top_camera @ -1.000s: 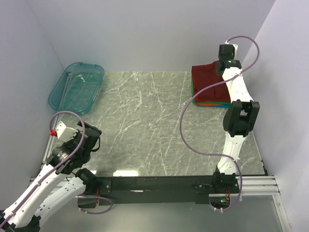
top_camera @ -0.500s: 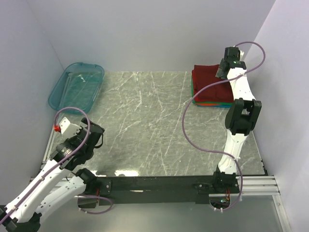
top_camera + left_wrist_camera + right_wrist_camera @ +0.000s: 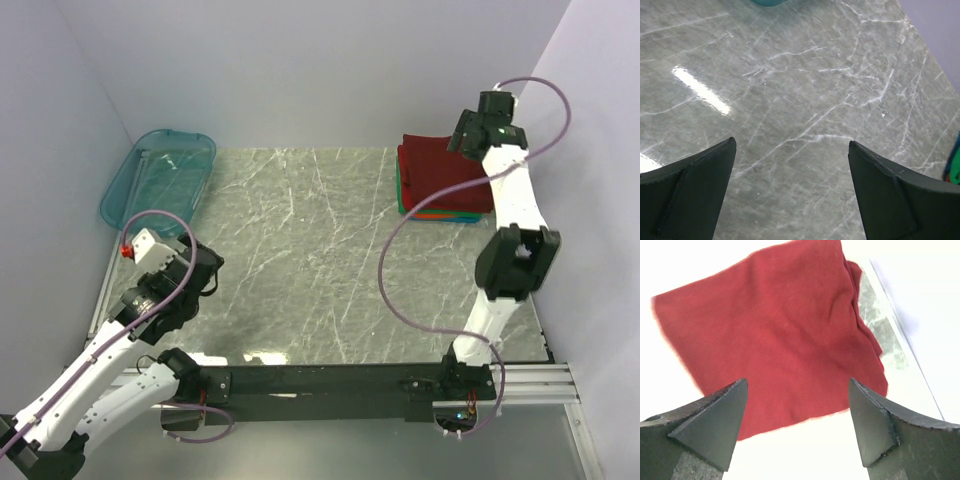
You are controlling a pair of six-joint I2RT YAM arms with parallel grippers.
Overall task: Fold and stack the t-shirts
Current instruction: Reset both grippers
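Top external: maroon shirt (image 3: pixel 440 168) tops the stack (image 3: pixel 438 211) at the table's (image 3: pixel 300 250) far right corner; right gripper (image 3: pixel 797 384) above it and left gripper (image 3: pixel 791 145) both gape empty

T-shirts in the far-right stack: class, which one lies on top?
The dark maroon t-shirt. Its whole folded face is exposed, while the other t-shirts show only as thin green, orange and blue edges beneath it.

t-shirts (image 3: pixel 438 172): stacked, far right on table (image 3: pixel 300 250) | tub (image 3: pixel 160 182): far left, well apart
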